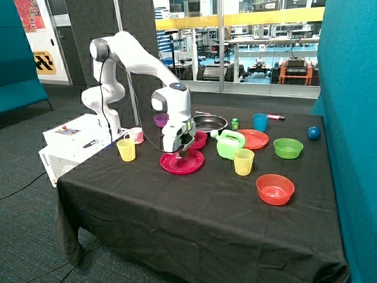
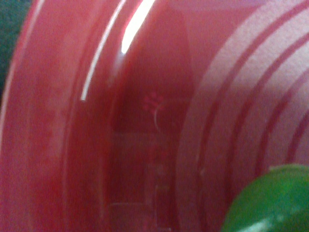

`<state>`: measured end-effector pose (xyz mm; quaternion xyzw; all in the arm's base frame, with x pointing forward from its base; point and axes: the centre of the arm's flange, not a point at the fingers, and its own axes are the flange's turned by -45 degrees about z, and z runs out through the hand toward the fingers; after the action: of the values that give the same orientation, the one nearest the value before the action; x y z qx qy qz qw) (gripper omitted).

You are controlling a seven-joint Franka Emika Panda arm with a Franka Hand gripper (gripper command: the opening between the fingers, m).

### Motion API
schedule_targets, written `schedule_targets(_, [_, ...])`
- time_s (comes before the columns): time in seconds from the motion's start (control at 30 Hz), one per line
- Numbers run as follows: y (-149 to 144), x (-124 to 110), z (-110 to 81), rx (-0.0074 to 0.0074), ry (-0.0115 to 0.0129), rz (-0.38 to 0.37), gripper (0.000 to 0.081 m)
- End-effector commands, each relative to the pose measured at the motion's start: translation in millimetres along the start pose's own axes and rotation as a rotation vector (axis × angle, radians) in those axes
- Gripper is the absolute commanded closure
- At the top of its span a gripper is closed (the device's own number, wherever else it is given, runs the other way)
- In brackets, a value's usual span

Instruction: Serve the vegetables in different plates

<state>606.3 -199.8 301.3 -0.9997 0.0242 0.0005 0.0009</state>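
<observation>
Arm bent low over the counter (image 1: 194,218), hand (image 1: 183,150) down just above the magenta plate (image 1: 182,163); its grip is wide, but whether it is holding anything cannot be told. Wrist view filled by the plate's ridged surface at close range, with a green vegetable (image 2: 270,200) lying on it at the edge of view. Orange plate (image 1: 254,139) sits well apart, behind a green watering can (image 1: 230,144). Silver pan (image 1: 210,122) stands behind the hand. Yellow cups (image 1: 126,150) stand either side of the magenta plate.
</observation>
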Motion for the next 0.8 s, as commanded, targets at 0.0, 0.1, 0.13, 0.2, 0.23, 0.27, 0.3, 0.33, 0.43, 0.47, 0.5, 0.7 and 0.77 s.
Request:
schedule_targets(0.0, [-7.1, 1.2, -4.7, -0.0018, 0.0009, -0.019, 0.0094])
schedule_targets(0.1, [-7.3, 2.7, -5.5, -0.0018, 0.0009, -0.022, 0.0073])
schedule_targets(0.13, [-7.3, 2.9, -5.7, -0.0018, 0.0009, -0.022, 0.0067])
schedule_targets(0.2, [-7.1, 3.3, -6.1, -0.0018, 0.0009, -0.023, 0.0054])
schedule_targets(0.23, [-7.1, 3.3, -6.2, -0.0018, 0.0009, -0.023, 0.0049])
schedule_targets(0.27, [-7.1, 3.4, -6.3, -0.0018, 0.0009, -0.022, 0.0043])
schedule_targets(0.3, [-7.4, 2.9, -6.0, -0.0018, 0.0009, -0.027, 0.0034])
schedule_targets(0.33, [-7.6, 2.6, -5.8, -0.0018, 0.0009, -0.026, 0.0027])
schedule_targets(0.43, [-7.3, 1.1, -5.3, -0.0018, 0.0009, -0.027, 0.0006])
schedule_targets(0.47, [-7.4, 0.6, -5.2, -0.0018, 0.0009, -0.030, 0.0003])
schedule_targets(0.5, [-7.8, 0.4, -5.3, -0.0018, 0.0009, -0.032, 0.0001])
schedule_targets(0.7, [-21.3, -4.3, -8.2, -0.0018, 0.0009, -0.055, 0.0000])
schedule_targets(0.77, [-22.4, -5.8, -7.5, -0.0018, 0.0009, -0.055, 0.0000])
